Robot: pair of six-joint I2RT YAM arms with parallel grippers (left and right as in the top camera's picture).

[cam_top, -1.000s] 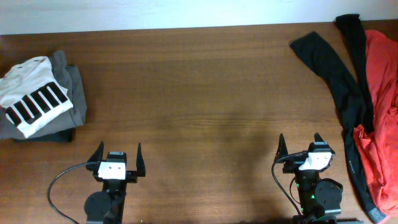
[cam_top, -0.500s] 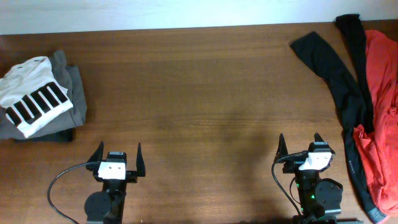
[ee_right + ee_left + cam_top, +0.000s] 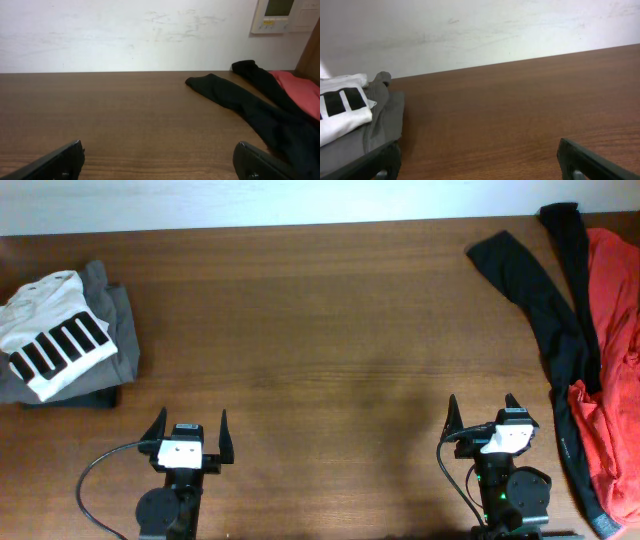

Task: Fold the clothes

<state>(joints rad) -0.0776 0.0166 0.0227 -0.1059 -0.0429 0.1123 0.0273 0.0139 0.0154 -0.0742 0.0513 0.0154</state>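
Note:
A folded pile, a white shirt with black bars [image 3: 55, 340] on grey clothes [image 3: 118, 330], lies at the table's far left; it also shows in the left wrist view [image 3: 342, 107]. An unfolded black garment [image 3: 545, 305] and a red garment [image 3: 612, 370] lie at the right edge; both show in the right wrist view, the black one [image 3: 250, 105] and the red one [image 3: 300, 87]. My left gripper [image 3: 190, 430] and right gripper [image 3: 483, 415] are open and empty at the table's front edge, apart from all clothes.
The brown wooden table [image 3: 320, 330] ends at a white wall at the back. A wall thermostat [image 3: 285, 15] shows in the right wrist view. Cables run from both grippers at the front edge.

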